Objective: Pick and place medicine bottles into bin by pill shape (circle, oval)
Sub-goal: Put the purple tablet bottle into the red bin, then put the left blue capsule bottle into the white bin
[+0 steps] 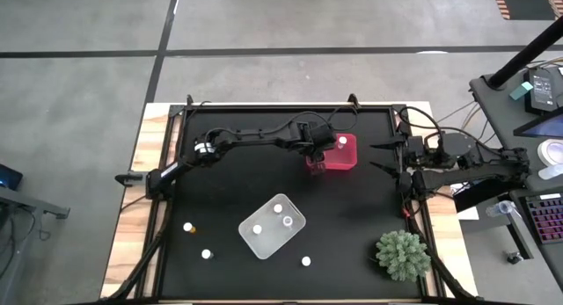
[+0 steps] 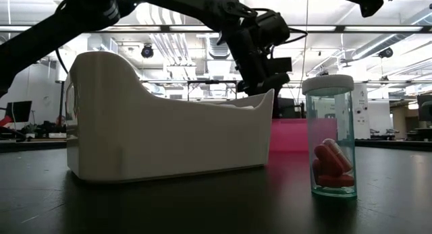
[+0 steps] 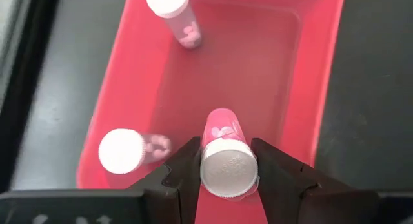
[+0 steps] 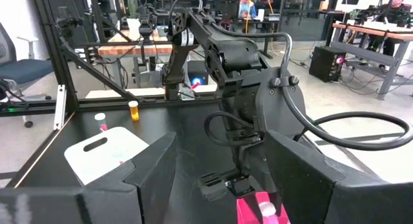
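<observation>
Going left to right in the high view, three loose medicine bottles stand on the black table [image 1: 352, 217] at about 7 to 6 o'clock: one orange [image 1: 188, 227], one white-capped [image 1: 207, 253], one nearer the middle [image 1: 306, 261]. The white bin [image 1: 272, 226] sits just below centre with three bottles [image 1: 278, 208] inside. At about 1 o'clock is the pink bin [image 1: 341, 153], and the left gripper [image 3: 227, 169] hangs over it, clenched on a pink bottle [image 3: 226, 156] just under its white cap. Two more pink bottles, both standing [image 3: 122, 150], are already inside. The right gripper [image 4: 213, 179] waits at the table's 3 o'clock edge with its fingers spread and nothing between them. A spiky green plant [image 1: 403, 255] stands at 5 o'clock.

These bottles look light, rigid and smooth-walled, so likely slippery and easy to tip; the sound hold is across the body just below the cap, as here.

The pink bin is narrow with raised walls. I judge the open floor between its two bottles enough to set this one down, given a straight descent clear of the rim. The table's centre has free room for travel.
</observation>
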